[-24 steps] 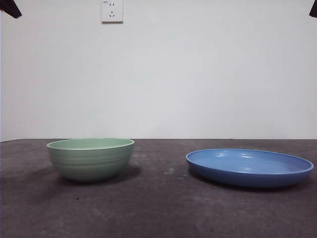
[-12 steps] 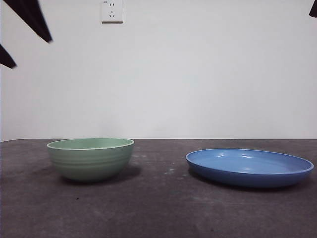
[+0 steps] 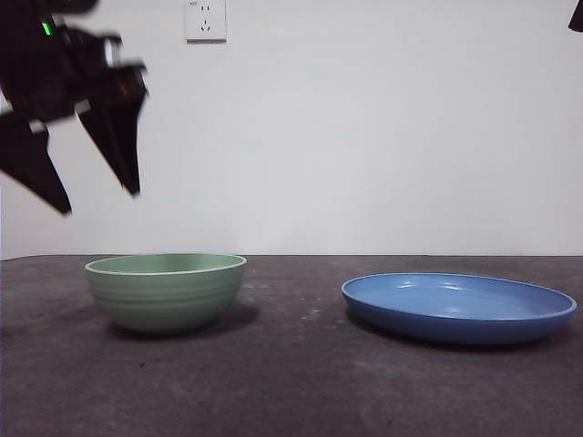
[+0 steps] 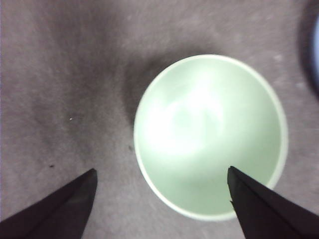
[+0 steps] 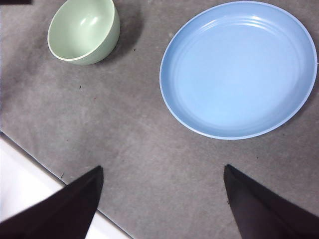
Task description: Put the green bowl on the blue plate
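Green bowl point(image 3: 166, 291) sits just below my wide-open left gripper point(image 3: 96, 200), so I should lower one jaw inside its rim.

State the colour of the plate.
The plate is medium blue all over, glossy, seen best in the right wrist view.

Bare table point(image 3: 301, 364) separates green bowl point(image 3: 166, 291) and blue plate point(image 3: 458, 307), open air above both
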